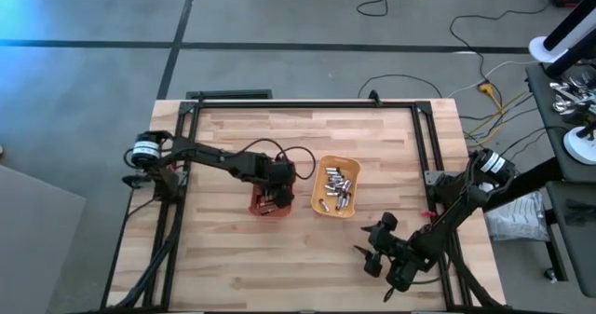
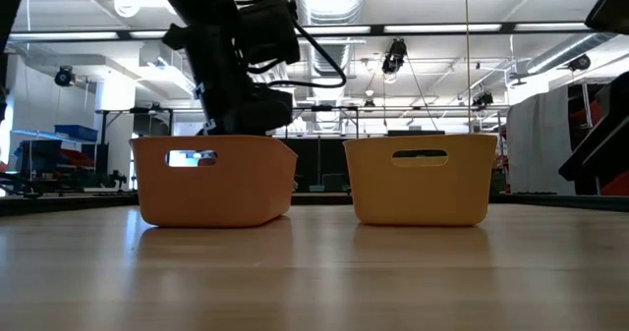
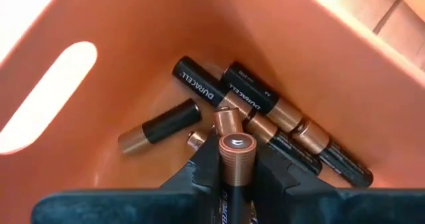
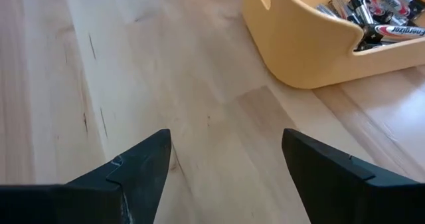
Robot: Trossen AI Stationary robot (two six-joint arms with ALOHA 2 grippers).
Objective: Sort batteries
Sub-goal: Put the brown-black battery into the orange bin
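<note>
Left gripper (image 3: 237, 177): gripping one copper-topped battery (image 3: 237, 159) over the orange tray (image 3: 133, 24); releasing low should prevent bouncing. Right gripper (image 4: 226, 161): waiting open beside the yellow tray (image 4: 299, 51).

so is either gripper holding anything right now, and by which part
The left gripper clamps a copper-topped battery by its sides, copper end poking out, over the orange tray. The right gripper is open, empty.

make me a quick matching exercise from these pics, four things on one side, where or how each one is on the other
Things:
1. left gripper
2. right gripper
3. orange tray
4. yellow tray

States:
a. holds mostly silvery batteries
b. open above bare table
c. shut on a coppery-ended battery
d. holds dark, copper-banded cells

Pairs: 1-c, 2-b, 3-d, 4-a
</note>
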